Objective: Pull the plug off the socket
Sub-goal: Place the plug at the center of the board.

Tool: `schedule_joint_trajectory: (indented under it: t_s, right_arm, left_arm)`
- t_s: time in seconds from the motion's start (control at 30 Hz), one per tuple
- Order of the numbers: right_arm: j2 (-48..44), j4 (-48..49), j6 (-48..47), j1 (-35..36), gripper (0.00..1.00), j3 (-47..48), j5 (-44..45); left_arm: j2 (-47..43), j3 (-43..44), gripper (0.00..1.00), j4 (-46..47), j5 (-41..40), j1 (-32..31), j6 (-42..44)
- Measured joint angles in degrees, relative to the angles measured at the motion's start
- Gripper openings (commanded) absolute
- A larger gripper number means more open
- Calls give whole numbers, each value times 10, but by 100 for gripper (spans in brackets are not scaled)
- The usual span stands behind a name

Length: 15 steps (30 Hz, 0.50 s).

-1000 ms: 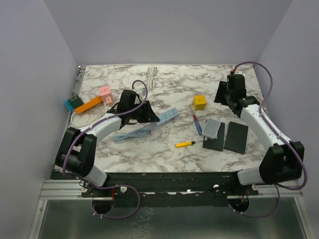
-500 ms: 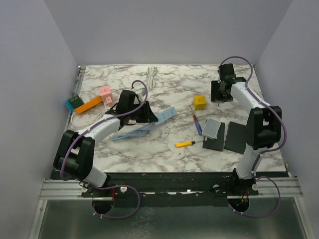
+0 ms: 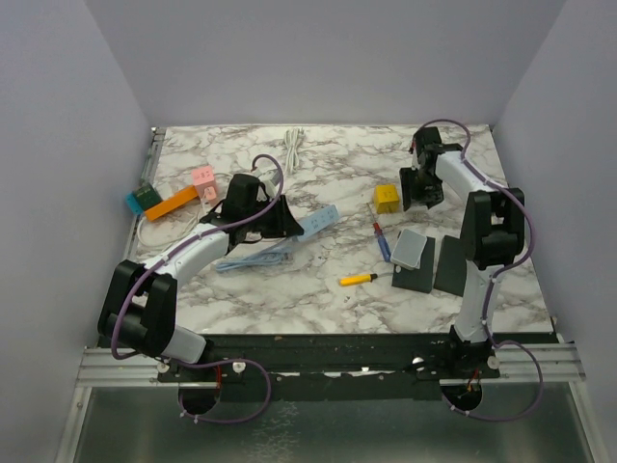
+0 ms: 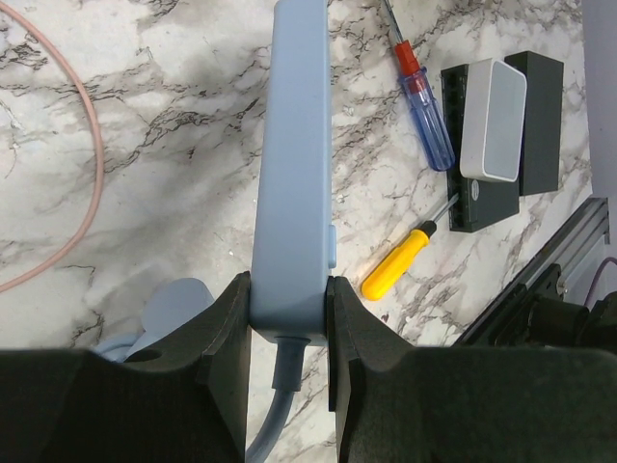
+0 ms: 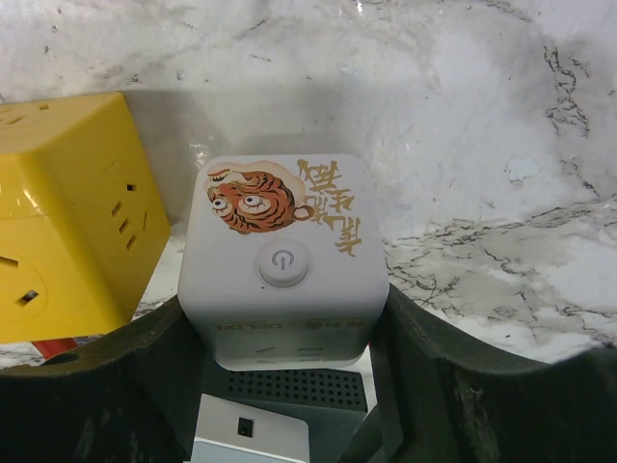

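Power strip [image 4: 294, 164], a long smooth bar of pale blue plastic, is left of centre over the marble table [image 4: 145, 145]. We see the left gripper [image 4: 287, 299] clenched on its cable end, with both pads flat on its sides. To its right the tabletop is free up to a red-blue screwdriver [image 4: 419, 96]. The right gripper [image 5: 284, 333] grasps a white cube [image 5: 284, 256] with rounded corners (a tiger print and a round button on top). It is just beside a yellow cube socket [image 5: 67, 212], toward the far right of the table.
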Motion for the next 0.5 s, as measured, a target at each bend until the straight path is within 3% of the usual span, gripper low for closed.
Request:
schedule_joint_trajectory:
  t_s: [0.07,0.3,0.5]
  right_arm:
    - [6,0,0,0,26,7,0]
    - [7,-2,0,0,55,8,-2]
    - [7,-1,0,0,69,8,-2]
  left_arm:
    - [0,0,0,-1,0,0,1]
    - [0,0,0,-4,0,0,2]
    - [0,0,0,-4,0,0,2]
